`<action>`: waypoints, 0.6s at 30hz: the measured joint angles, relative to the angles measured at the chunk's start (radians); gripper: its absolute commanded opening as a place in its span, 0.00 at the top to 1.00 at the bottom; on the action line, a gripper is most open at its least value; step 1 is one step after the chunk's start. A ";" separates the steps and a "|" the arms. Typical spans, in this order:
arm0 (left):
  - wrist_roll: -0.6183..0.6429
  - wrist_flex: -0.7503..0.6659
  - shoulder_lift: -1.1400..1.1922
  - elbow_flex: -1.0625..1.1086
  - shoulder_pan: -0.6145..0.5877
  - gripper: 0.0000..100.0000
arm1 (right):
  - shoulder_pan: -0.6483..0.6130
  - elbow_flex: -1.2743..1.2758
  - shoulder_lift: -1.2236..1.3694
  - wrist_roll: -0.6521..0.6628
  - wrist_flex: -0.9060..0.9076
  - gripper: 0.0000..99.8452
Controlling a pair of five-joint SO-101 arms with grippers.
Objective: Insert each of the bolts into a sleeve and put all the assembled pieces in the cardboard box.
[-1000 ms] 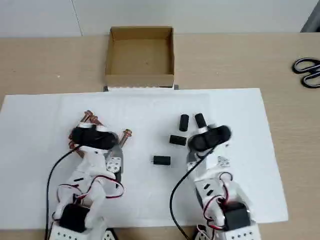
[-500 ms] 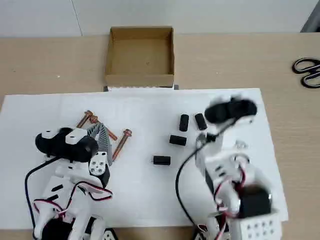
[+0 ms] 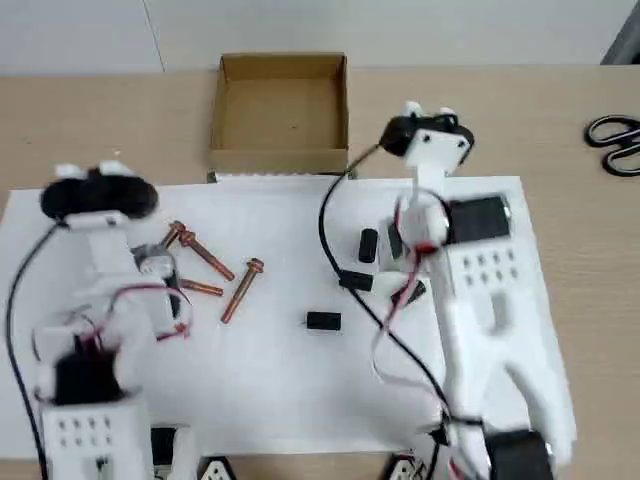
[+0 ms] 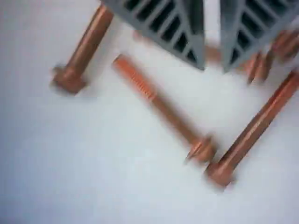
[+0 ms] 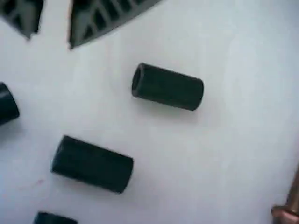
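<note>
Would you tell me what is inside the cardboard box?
The open brown cardboard box holds nothing visible: only its bare floor shows. Its near wall may hide a narrow strip of that floor.

Bolts (image 4: 163, 114): copper-coloured, lying flat, unsleeved; three fan out just past the jaws of the left gripper (image 4: 213, 65), others blurred behind them.
Sleeves (image 5: 168, 87): five short black tubes on their sides, just beside the jaws of the right gripper (image 5: 51, 37).
Cardboard box (image 3: 280, 158): open-topped, upright, well apart from both sets of jaws.
</note>
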 measured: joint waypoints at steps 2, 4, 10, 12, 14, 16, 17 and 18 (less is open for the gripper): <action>-0.003 0.078 0.100 -0.064 -0.038 0.97 | 0.012 -0.052 0.075 0.049 0.012 0.95; -0.034 0.121 0.186 -0.100 -0.055 0.97 | 0.028 -0.077 0.135 0.133 0.017 0.95; -0.198 0.126 0.344 -0.121 -0.043 0.97 | 0.095 -0.103 0.232 0.361 0.017 0.94; -0.242 0.126 0.356 -0.121 -0.029 0.96 | 0.103 -0.103 0.255 0.396 0.017 0.90; -0.250 0.126 0.356 -0.121 -0.023 0.92 | 0.115 -0.103 0.278 0.423 0.014 0.85; -0.255 0.121 0.362 -0.121 -0.020 0.88 | 0.127 -0.103 0.301 0.448 -0.011 0.81; -0.258 0.112 0.362 -0.121 -0.020 0.87 | 0.132 -0.103 0.315 0.459 -0.025 0.80; -0.264 0.103 0.362 -0.121 -0.018 0.86 | 0.133 -0.103 0.324 0.470 -0.037 0.81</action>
